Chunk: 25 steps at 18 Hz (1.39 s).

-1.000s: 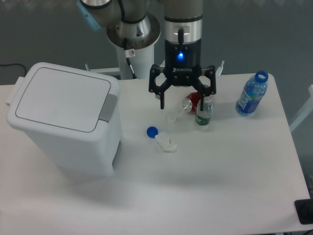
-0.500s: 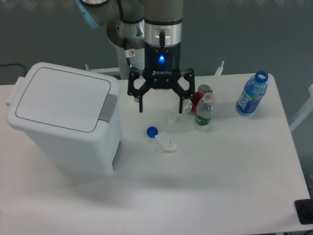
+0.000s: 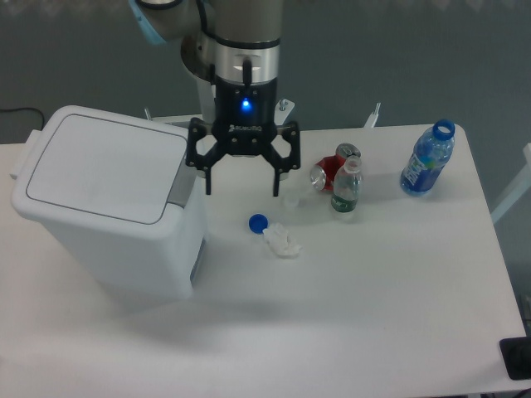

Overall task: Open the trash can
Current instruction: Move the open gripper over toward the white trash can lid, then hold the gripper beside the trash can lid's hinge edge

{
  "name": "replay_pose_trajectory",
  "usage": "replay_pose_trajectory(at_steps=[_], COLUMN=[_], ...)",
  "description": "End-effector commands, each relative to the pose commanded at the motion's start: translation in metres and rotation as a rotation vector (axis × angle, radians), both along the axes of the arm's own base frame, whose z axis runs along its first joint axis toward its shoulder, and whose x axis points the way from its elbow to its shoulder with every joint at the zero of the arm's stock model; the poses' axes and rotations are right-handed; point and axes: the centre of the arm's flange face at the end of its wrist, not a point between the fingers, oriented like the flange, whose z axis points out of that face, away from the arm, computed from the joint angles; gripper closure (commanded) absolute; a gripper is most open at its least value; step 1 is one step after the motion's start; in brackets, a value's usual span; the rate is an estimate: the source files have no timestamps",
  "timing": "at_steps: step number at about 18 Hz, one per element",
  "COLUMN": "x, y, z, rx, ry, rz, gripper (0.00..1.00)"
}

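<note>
You had the gripper (image 3: pixel 241 192) spread wide, holding nothing, hanging above the table (image 3: pixel 373 282) just right of the trash can (image 3: pixel 108 207). The can stood at the table's left end, lid shut, its grey push tab (image 3: pixel 184 182) facing the claw; the left finger (image 3: pixel 207 182) hung just beside that tab.

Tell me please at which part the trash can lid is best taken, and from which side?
Probably the grey tab at the lid's right edge of the trash can, approached from above and the right: it sits proud of the flat lid, nearest the open gripper.
</note>
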Motion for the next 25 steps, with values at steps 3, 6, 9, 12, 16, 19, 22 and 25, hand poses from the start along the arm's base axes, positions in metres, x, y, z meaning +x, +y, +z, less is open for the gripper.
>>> replay_pose_trajectory(at_steps=[3, 6, 9, 12, 16, 19, 22, 25], x=[0.0045, 0.0050, 0.0039, 0.0033, 0.0037, 0.0038, 0.0034, 0.0036], y=[0.0013, 0.0013, 0.0001, -0.0015, -0.0032, -0.0033, -0.0029, -0.0022], z=[-0.0038, -0.0053, -0.0085, -0.0076, -0.0093, -0.0101, -0.0109, -0.0115], rx=[0.005, 0.005, 0.000, 0.000, -0.003, -0.004, -0.005, -0.006], ry=[-0.018, -0.021, -0.022, -0.019, -0.020, -0.021, -0.021, -0.021], rz=[-0.011, -0.013, -0.017, -0.018, -0.016, -0.016, -0.017, -0.018], gripper=[0.00, 0.00, 0.00, 0.00, 0.00, 0.00, 0.00, 0.00])
